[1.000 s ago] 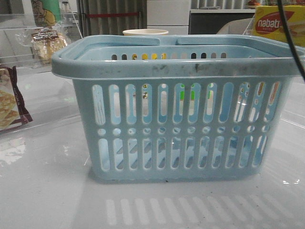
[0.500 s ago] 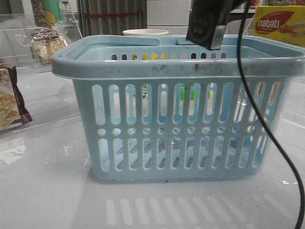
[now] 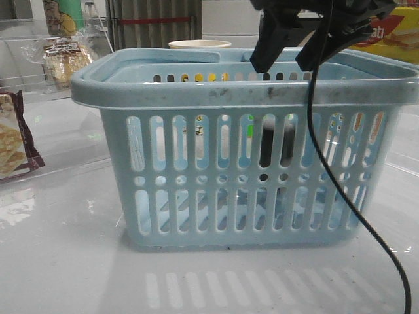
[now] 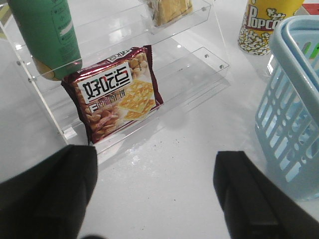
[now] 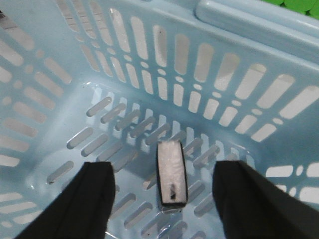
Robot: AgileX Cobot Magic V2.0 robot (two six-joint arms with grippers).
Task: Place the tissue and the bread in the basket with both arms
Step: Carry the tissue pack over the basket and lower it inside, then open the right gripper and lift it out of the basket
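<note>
The light-blue basket [image 3: 249, 91] stands mid-table. It also shows in the right wrist view [image 5: 149, 55] and the left wrist view [image 4: 294, 109]. The tissue [image 5: 172, 169], a small dark-edged pack with a white face, lies loose inside the basket. It shows dark through the slots [image 3: 268, 147]. My right gripper [image 3: 288, 55] is open over the inside of the basket, with the tissue below the gap between its fingers [image 5: 165, 172]. The bread [image 3: 62, 59] sits in its clear bag on the acrylic shelf at back left. My left gripper [image 4: 152, 199] is open and empty over bare table.
A maroon-edged cracker packet [image 4: 119, 92] leans on the clear acrylic shelf [image 4: 199, 64], beside a green bottle [image 4: 47, 35]. A popcorn cup [image 4: 259, 22] stands behind the basket. A yellow nabati box [image 3: 399, 39] is at back right. A black cable [image 3: 327, 170] hangs before the basket.
My right gripper came in over the basket holding the dark tissue pack, then opened. The pack has dropped inside the basket.
</note>
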